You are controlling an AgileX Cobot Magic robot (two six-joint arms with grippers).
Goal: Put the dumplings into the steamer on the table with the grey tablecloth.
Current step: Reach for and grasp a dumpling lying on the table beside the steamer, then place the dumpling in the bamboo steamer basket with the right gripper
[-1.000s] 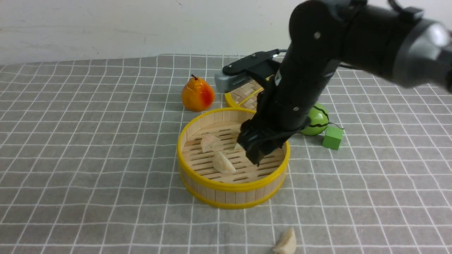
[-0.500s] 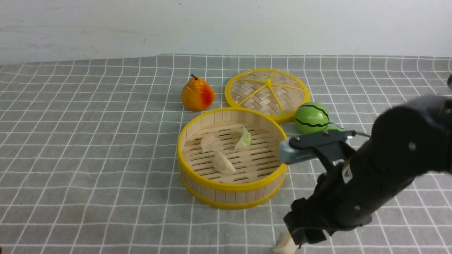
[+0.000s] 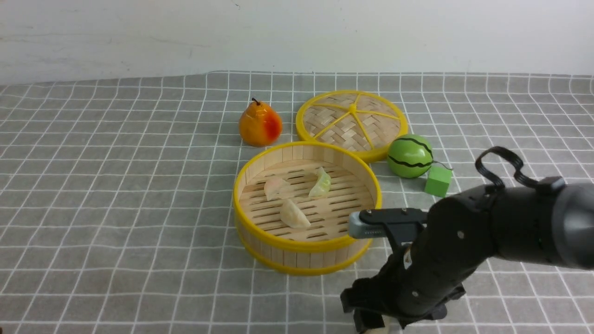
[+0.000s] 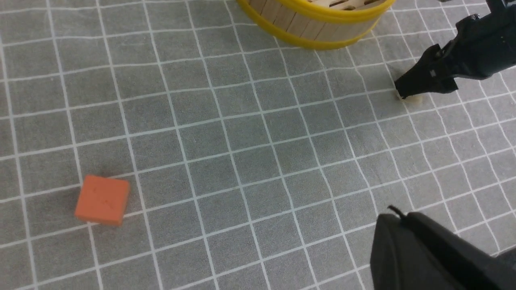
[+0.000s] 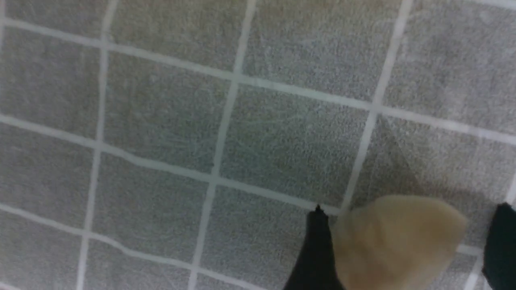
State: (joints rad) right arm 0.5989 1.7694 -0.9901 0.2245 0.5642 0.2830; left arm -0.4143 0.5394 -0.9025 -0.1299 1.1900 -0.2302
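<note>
Since a second ago our right hand (image 3: 370, 320) has left the steamer (image 3: 306, 244) and dropped to the tabletop (image 3: 116, 195) just in front of it. We count four crescents: a pinkish dumpling (image 3: 276, 187), a pale green dumpling (image 3: 321, 183) and a cream dumpling (image 3: 293, 215) lie inside the steamer. A second cream dumpling (image 5: 397, 241) lies outside it, between the right hand's spread fingers (image 5: 316, 253). Our left hand is nearly closed, above the table.

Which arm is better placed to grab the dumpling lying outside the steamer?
Right. Its fingers flank the cream dumpling on the grey tablecloth; the left gripper sits well away across the cloth.
</note>
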